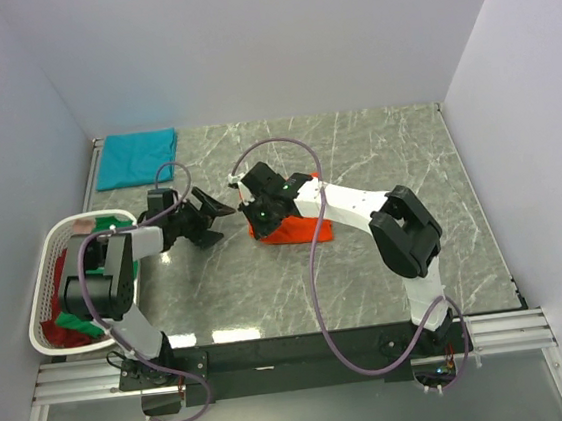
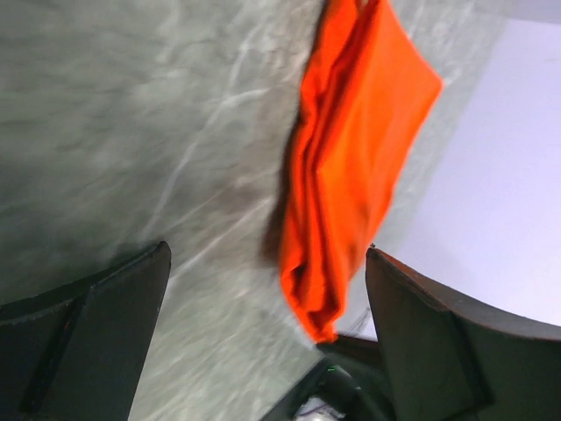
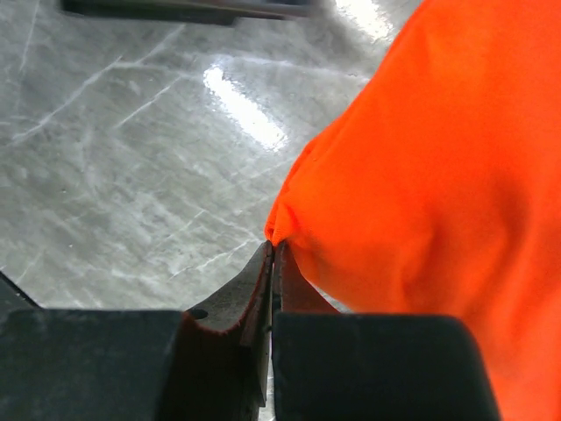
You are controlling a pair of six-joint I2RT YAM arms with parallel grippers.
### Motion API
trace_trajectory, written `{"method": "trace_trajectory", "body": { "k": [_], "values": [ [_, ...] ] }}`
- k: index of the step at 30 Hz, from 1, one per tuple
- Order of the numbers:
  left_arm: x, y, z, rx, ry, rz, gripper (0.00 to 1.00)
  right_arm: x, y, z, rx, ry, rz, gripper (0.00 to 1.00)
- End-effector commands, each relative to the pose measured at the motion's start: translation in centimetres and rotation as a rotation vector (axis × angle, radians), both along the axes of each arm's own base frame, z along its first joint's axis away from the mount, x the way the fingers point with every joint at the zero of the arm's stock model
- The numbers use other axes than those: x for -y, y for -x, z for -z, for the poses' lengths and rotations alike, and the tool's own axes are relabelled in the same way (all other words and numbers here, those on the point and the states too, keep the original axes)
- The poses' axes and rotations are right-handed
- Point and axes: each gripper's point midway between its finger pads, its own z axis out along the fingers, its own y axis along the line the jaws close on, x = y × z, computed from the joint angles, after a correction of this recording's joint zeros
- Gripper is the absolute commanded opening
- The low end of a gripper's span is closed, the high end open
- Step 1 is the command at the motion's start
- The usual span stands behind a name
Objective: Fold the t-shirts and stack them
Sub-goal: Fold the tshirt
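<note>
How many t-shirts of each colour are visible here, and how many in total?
Orange t-shirt: 1, on the table, pinched by the right claw.
Teal t-shirt: 1, folded, far left corner.
Green t-shirt: 1, in the basket.
Dark red t-shirt: 1, in the basket.
Total: 4; the heap may hide more.

No text, label, brand or number can be read in any view. The orange t-shirt (image 1: 298,232) at frame centre and the white basket (image 1: 44,291) at left show only plain surfaces.
</note>
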Motion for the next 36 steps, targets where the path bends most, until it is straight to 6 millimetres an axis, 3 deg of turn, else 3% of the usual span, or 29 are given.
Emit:
{"method": "trace_trajectory", "body": {
  "k": [1, 8, 13, 18, 24, 31, 36],
  "values": [
    [2.2, -0.5, -0.5, -0.003, 0.102, -0.017, 0.99, -1.0, -0.1, -3.0, 0.030, -0.080, -0.003, 0.00],
    [5.9, 0.5, 0.7, -0.081, 0.144, -0.002, 0.99, -1.1, -0.2, -3.6, 0.034, -0.091, 0.007, 0.00],
    [6.9, 0.9, 3.0, -0.181, 0.150, -0.007, 0.88, -1.2, -0.2, -4.4, 0.043, -0.108, 0.018, 0.00],
    [7.7, 0.8, 4.6, -0.247, 0.145, -0.013, 0.87, -1.0, 0.2, -5.0, 0.038, -0.127, 0.029, 0.00],
    [8.3, -0.3, 5.7, -0.252, 0.148, -0.032, 0.78, -1.0, 0.6, -5.7, 0.033, -0.149, 0.033, 0.00],
    [8.2, -3.0, 5.7, -0.208, 0.122, -0.074, 0.62, -0.9, 1.0, -5.5, 0.013, -0.154, 0.040, 0.00],
    [7.7, -5.1, 5.6, -0.172, 0.103, -0.116, 0.60, -0.8, 1.1, -5.2, 0.006, -0.152, 0.048, 0.00]
  ]
}}
